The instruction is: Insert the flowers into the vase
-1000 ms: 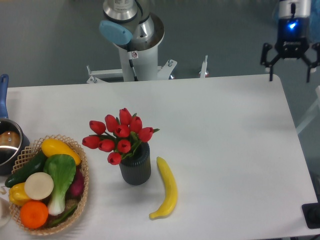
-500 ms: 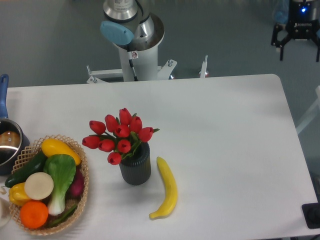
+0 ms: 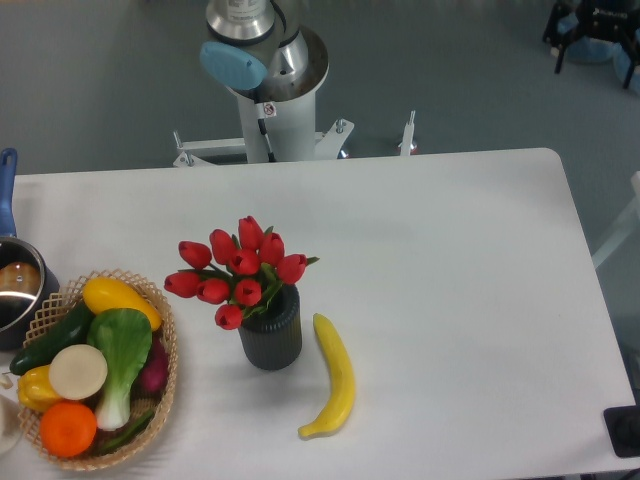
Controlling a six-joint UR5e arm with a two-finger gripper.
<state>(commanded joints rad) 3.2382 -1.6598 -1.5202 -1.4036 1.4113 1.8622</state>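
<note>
At the top right corner of the view, the black two-finger gripper [image 3: 598, 55] hangs beyond the far edge of the table, partly cut off by the frame; its dark fingers [image 3: 559, 52] stand spread apart with nothing between them. It is well apart from everything on the white rectangular table [image 3: 450, 290].

Near the middle-left of the tabletop stands the small dark grey cylindrical vase [image 3: 271, 335] with fine vertical ribbing, upright. The bunch of red tulips [image 3: 235, 272] with closed buds sits in its mouth, the green stems and leaves going down into the opening. The buds fan out up and to the left, spreading wider than the vase itself.

Just beside the vase on its right lies a curved yellow banana [image 3: 335, 378], not touching it. To the left sits a woven wicker basket [image 3: 160, 300] holding vegetables and fruit, among them a yellow squash, a green leafy stalk, a dark cucumber and an orange. At the left edge a steel pot with a blue handle [image 3: 12, 280] shows in part. Behind the table rises the arm's pale base column [image 3: 268, 100].
</note>
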